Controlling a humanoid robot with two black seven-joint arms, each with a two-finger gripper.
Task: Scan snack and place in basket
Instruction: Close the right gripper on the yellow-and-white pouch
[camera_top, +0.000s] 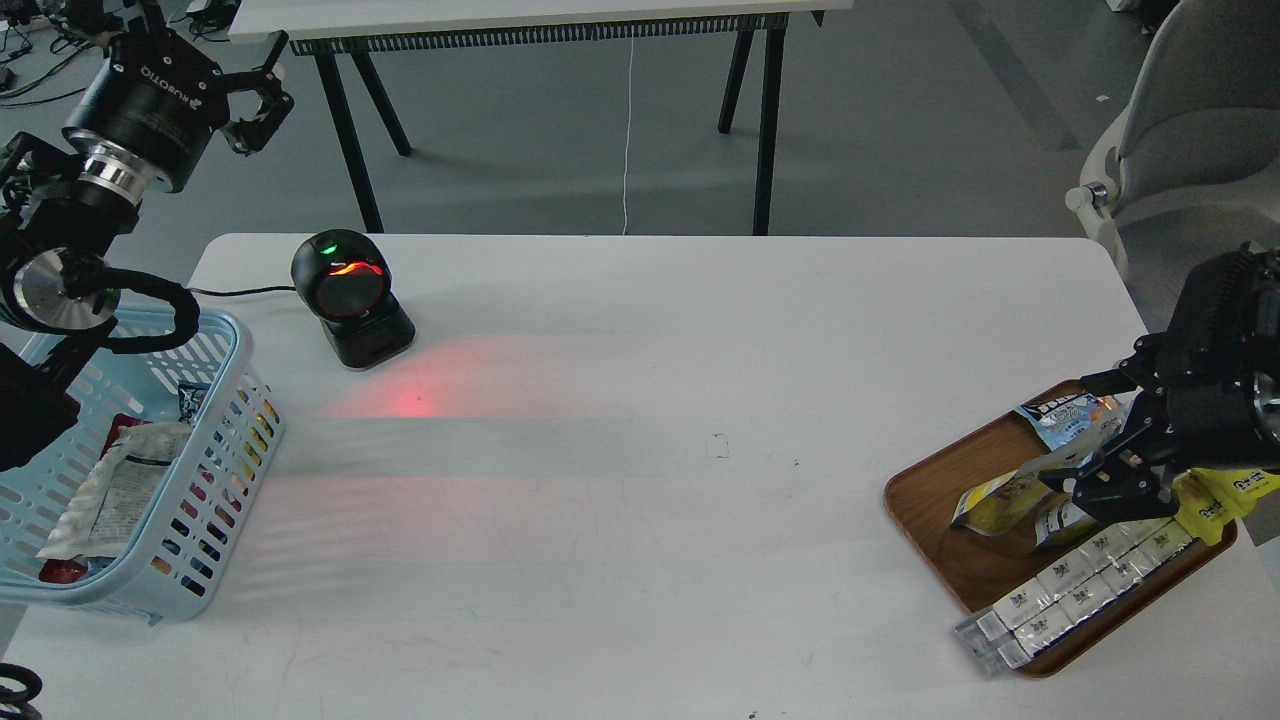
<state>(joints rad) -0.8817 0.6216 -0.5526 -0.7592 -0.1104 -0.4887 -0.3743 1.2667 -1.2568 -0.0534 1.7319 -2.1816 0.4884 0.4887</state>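
Observation:
The snack (1000, 497), a small pouch with a yellow lower part and a silvery-white top, leans in the brown wooden tray (930, 500) at the right. My right gripper (1097, 435) is open just right of it, its lower finger by the pouch's top; I cannot tell whether it touches. The light blue basket (232, 345) stands at the table's left edge with several packets inside. My left gripper (268, 88) is open and empty, raised beyond the table's far left corner, above the basket.
A black barcode scanner (345, 295) stands at the back left and casts red light on the white table (640, 560). The tray also holds a blue snack bag (1062, 413), a long yellow pouch (1215, 500) and a strip of silvery packets (1080, 590). A grey chair (1180, 130) stands at the far right.

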